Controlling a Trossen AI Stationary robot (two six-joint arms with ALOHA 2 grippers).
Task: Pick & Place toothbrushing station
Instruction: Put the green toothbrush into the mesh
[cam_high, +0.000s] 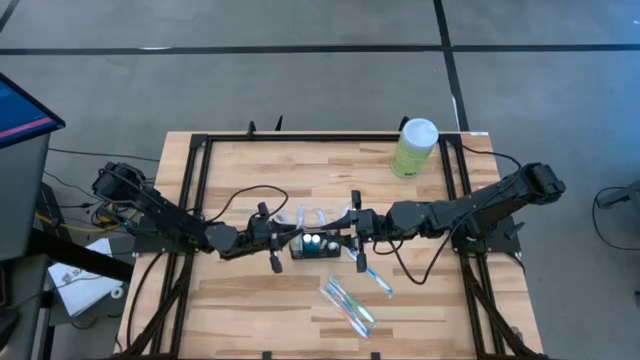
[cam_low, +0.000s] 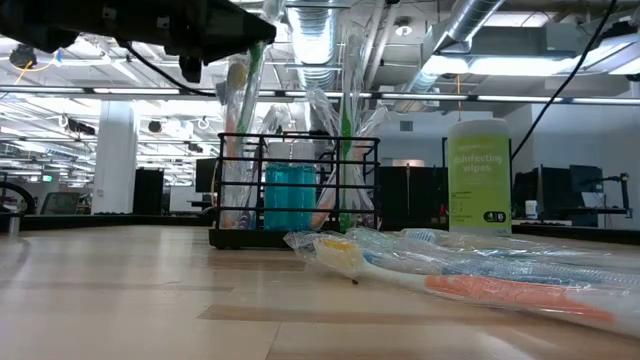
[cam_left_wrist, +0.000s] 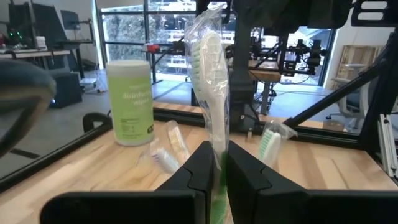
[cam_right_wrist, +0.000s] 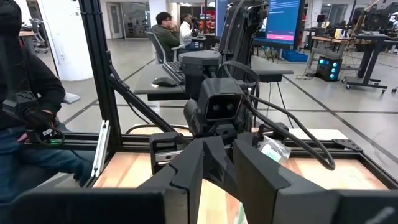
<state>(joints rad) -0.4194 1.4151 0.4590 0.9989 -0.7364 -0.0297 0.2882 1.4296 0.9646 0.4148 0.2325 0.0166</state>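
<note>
The toothbrushing station (cam_high: 315, 247), a low black wire-mesh holder (cam_low: 226, 170), stands at the table's middle with wrapped toothbrushes upright in it. My left gripper (cam_high: 283, 241) is at its left end, shut on a green-and-white toothbrush (cam_left_wrist: 209, 68) in a clear wrapper. My right gripper (cam_high: 347, 236) hovers above the holder's right end. Its fingers (cam_right_wrist: 202, 168) stand apart, and I see nothing between them. My left gripper pinches the toothbrush's handle (cam_left_wrist: 217, 163) between its two fingers, wrapper and all. The fingers lie level, come from the table's left and cross the handle. The brush stands upright, head up, and its lower part (cam_low: 237, 175) reaches down into the holder's left end.
Several wrapped toothbrushes (cam_high: 350, 305) lie loose on the table near the front, right of the holder (cam_low: 450, 265). A pale-green wipes canister (cam_high: 414, 148) stands at the far right. A black frame (cam_high: 190, 200) borders the tabletop. People sit beyond the table (cam_right_wrist: 166, 31).
</note>
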